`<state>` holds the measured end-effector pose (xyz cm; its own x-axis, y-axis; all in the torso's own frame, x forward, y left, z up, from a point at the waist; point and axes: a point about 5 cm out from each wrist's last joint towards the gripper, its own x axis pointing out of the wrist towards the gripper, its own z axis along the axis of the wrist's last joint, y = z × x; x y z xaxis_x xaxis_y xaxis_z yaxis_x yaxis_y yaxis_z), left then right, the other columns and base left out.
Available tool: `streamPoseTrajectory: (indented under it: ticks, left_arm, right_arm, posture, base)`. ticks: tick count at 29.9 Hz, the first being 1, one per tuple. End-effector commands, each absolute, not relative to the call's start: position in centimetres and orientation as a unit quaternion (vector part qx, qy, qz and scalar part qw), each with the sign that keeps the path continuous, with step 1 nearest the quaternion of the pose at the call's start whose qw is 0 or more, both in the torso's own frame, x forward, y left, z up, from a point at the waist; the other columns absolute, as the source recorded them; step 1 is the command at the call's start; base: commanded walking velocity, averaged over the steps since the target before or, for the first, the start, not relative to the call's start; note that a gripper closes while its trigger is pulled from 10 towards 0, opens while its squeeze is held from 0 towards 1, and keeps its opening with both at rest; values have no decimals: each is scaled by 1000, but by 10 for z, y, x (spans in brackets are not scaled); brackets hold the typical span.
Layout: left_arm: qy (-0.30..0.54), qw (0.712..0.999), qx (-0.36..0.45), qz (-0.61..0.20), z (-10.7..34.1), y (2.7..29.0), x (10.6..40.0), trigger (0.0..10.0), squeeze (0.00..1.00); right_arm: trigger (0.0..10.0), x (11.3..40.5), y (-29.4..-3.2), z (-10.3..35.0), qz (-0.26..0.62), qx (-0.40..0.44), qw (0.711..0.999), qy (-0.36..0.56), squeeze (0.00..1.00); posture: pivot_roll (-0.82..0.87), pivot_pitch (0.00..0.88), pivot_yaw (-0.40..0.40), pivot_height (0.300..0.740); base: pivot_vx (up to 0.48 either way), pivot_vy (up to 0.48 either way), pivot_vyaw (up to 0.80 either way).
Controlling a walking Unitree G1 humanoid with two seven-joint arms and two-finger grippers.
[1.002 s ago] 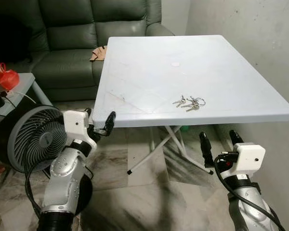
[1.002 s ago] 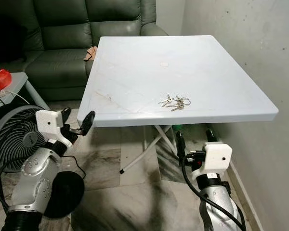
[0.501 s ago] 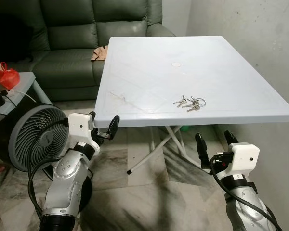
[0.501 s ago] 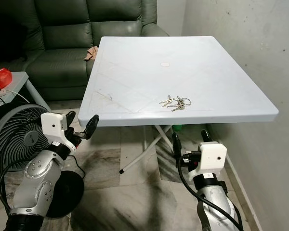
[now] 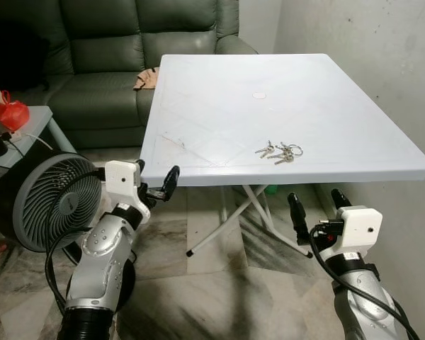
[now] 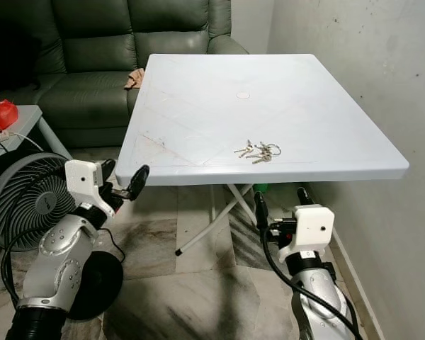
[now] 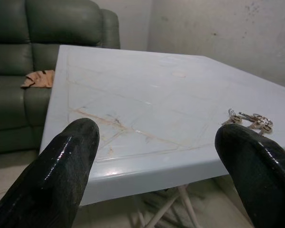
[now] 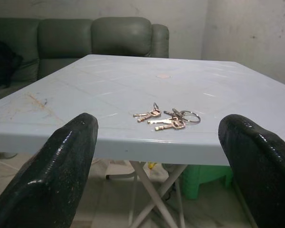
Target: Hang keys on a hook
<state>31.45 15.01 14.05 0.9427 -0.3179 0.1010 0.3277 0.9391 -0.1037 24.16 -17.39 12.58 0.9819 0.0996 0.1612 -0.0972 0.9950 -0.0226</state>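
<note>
Metal keys (image 5: pixel 279 151) lie near the table's (image 5: pixel 219 106) front edge; right pincer (image 5: pixel 316 205), wide open and empty, hangs in front of it and should move forward and down, then close on the ring; left pincer (image 5: pixel 156 183) open, empty

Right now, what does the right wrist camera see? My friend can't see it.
A bunch of keys lies on a pale table, framed by the right tool and its two open black fingers. A green sofa sits behind.

white table (image 5: pixel 219 106), dark green sofa (image 5: pixel 99 49)
</note>
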Motion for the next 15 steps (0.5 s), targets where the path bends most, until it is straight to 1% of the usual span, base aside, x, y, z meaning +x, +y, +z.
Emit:
streamPoseTrajectory:
  ticks: [1, 15]
  left_arm:
    - [-43, 983, -55, -167, 144, 149, 317, 10000, 0]
    - [-36, 984, -57, -165, 139, 148, 318, 10000, 0]
  right_arm:
    - [10000, 242, -175, 126, 49, -6, 996, -78, 0]
    - [10000, 246, -178, 130, 46, -12, 995, -85, 0]
  posture:
    - [-64, 21, 8, 740]
    - [-61, 22, 3, 740]
  base:
    - [0, 0, 0]
    - [0, 0, 0]
